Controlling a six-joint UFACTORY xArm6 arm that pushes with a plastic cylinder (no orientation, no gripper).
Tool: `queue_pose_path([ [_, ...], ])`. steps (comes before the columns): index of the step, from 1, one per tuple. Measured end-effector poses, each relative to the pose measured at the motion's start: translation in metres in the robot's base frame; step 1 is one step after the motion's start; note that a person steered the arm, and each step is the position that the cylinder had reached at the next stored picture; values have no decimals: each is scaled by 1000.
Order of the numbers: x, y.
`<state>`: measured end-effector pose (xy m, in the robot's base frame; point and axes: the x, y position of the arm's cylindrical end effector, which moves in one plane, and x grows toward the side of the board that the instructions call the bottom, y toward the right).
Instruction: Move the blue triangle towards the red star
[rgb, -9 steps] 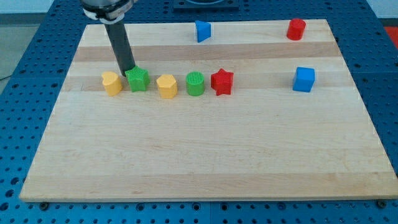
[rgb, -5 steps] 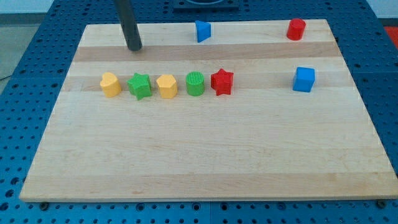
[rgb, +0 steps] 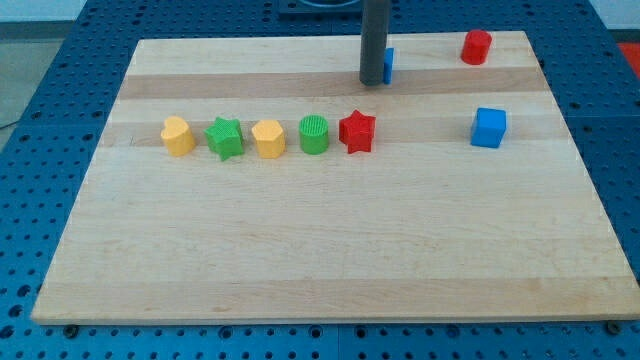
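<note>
The blue triangle (rgb: 388, 65) lies near the view's top, mostly hidden behind my dark rod, with only its right edge showing. My tip (rgb: 373, 81) rests on the board right against the triangle's left side. The red star (rgb: 356, 131) sits below, at the right end of a row of blocks, a short way down and slightly left of my tip.
The row to the star's left holds a green cylinder (rgb: 314, 134), a yellow block (rgb: 268, 138), a green star (rgb: 225, 137) and a yellow block (rgb: 179, 134). A blue cube (rgb: 489, 127) sits at the right. A red cylinder (rgb: 477, 46) stands at the top right.
My tip swept from beside the green star up and then right along the top of the board to the blue triangle. The triangle has shifted to the right from its earlier spot.
</note>
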<state>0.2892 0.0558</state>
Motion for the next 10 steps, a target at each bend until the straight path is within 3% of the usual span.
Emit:
queue_pose_path([
  [2,-64,7],
  [4,-85,-8],
  [5,-96,26],
  [6,-71,61],
  [7,-6,63],
  [8,32,64],
  [10,-41,65],
])
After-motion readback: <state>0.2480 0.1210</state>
